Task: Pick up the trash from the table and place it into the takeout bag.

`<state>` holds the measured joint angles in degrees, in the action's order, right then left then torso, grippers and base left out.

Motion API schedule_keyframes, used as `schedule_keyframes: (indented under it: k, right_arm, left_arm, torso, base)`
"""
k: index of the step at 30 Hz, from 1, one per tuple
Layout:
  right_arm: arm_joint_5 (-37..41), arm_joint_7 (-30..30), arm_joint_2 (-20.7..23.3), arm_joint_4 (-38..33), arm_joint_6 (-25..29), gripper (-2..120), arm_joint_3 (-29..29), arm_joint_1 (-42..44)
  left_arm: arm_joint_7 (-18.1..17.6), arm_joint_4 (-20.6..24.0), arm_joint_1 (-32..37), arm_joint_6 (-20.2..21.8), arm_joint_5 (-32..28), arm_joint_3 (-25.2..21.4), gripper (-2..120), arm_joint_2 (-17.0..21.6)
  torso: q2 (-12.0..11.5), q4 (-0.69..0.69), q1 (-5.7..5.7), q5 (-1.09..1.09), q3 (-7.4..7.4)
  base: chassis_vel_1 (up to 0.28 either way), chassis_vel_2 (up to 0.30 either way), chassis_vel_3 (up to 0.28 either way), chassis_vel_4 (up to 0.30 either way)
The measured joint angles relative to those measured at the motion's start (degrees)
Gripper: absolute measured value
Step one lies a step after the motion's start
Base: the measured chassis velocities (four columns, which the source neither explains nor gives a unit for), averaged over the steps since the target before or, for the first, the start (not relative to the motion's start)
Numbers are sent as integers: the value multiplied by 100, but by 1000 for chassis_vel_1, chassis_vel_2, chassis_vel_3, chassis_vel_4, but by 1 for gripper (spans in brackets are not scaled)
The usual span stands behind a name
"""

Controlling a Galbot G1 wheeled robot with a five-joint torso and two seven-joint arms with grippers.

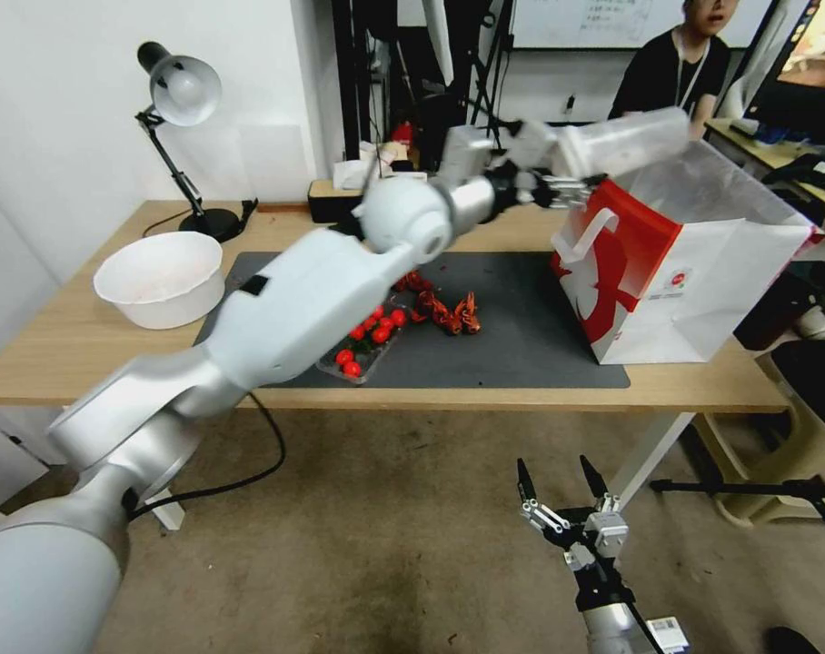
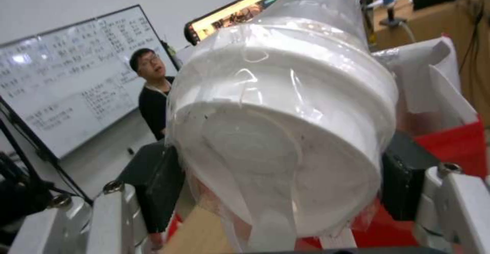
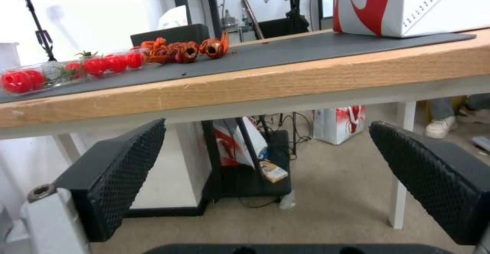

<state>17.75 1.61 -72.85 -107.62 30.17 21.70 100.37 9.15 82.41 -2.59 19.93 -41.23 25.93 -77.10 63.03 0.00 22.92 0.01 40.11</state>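
Cup (image 1: 626,141) w/ white lid is in the left gripper (image 1: 567,186), held on its side above the takeout bag (image 1: 685,263), over the bag's open top at the edge nearest the lamp side. Left arm reaches across the table (image 1: 67,345) to get there. In the left wrist view the cup (image 2: 286,123) is very close, lid end toward the camera, some clear plastic film around it, and the black pads (image 2: 158,185) press on both sides of it, so jaws are clamped on the cup. Behind it the bag's red side (image 2: 459,146) and white inner wall are seen.

Bag stands upright on the grey mat (image 1: 521,336), at the mat's end far from the white bowl (image 1: 161,277). Bowl sits on bare wood, beside the other end of the mat. Approx. in the mat's middle, between bowl and bag, are red leftover scraps (image 1: 444,309) and a clear tray w/ small red tomatoes (image 1: 367,341); tray is nearer the front edge of the table than the scraps. Desk lamp (image 1: 181,118) stands behind the bowl, near the wall.

Right gripper (image 1: 562,490) hangs low, below the table's front edge, over the floor. Its jaws are wide apart w/ nothing between. Right wrist view looks under the table edge (image 3: 255,85), w/ tomatoes (image 3: 66,70), scraps (image 3: 186,49) and bag base (image 3: 408,5) on top.
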Motion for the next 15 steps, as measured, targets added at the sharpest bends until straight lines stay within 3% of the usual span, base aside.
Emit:
schedule_keyframes:
  k: [1, 3, 9, 15]
  right_arm:
    - [0, 0, 0, 0, 0, 100, 0, 0]
    - [-33, 1, -66, 1, 6, 100, 21, 28]
    - [-48, 14, -142, -20, 19, 100, 65, 74]
    - [-86, 26, -186, -74, 1, 100, 80, 102]
  left_arm:
    - [0, 0, 0, 0, 0, 0, 72, 0]
    - [-90, -204, -328, 155, 554, 212, 72, -303]
    - [354, -551, -712, 246, 1519, 395, 72, -656]
    - [385, -631, -718, 240, 1819, 449, 72, -653]
  torso:
    - [0, 0, 0, 0, 0]
    - [0, 0, 0, 0, 0]
    - [0, -1, 0, 0, 0]
    - [0, 0, 0, -2, 0]
  base:
    - [0, 0, 0, 0]
    - [0, 0, 0, 0]
    - [0, 0, 0, 0]
    - [0, 0, 0, 0]
